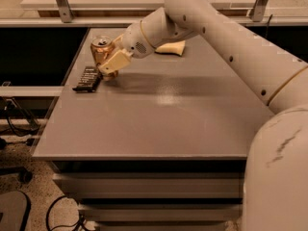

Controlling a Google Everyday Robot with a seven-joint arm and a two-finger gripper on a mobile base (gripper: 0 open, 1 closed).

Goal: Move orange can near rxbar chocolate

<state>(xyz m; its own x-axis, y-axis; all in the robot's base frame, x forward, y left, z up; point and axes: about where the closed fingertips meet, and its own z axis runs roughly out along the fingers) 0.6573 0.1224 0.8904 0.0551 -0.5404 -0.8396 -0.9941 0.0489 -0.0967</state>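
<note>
The orange can (101, 51) stands upright near the far left edge of the grey table (159, 114), its silver top showing. The rxbar chocolate (88, 78), a flat black bar with white text, lies just in front of and left of the can, close to the table's left edge. My gripper (111, 64) is at the can's right side, its pale fingers (115, 61) closed around the can. The can's lower right part is hidden behind the fingers.
A pale yellow sponge (171, 47) lies at the back of the table, behind my arm. My white arm (226, 37) reaches across from the right. The table's left edge drops to a floor with cables (19, 124).
</note>
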